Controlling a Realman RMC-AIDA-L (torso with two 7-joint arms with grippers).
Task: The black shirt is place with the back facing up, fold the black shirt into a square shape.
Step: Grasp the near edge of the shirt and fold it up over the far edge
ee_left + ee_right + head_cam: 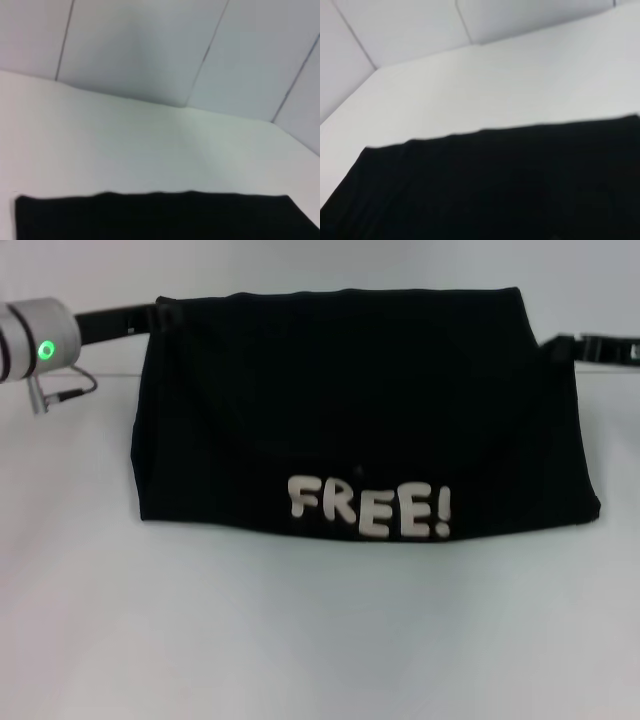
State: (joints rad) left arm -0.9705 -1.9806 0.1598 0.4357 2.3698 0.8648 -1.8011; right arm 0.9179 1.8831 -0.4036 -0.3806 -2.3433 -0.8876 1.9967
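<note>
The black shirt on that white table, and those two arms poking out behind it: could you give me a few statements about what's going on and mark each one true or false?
1. The black shirt shows a cream "FREE!" print near its front edge. True.
2. The shirt lies spread out flat with both sleeves stretched wide. False: it is gathered into a compact block, no sleeves showing.
3. The left gripper meets the shirt's top left corner, and the right gripper meets the upper right side. True.
4. A second garment lies on the white table in front of the shirt. False: only the shirt is there.
5. The print is red. False: it is cream-white.
</note>
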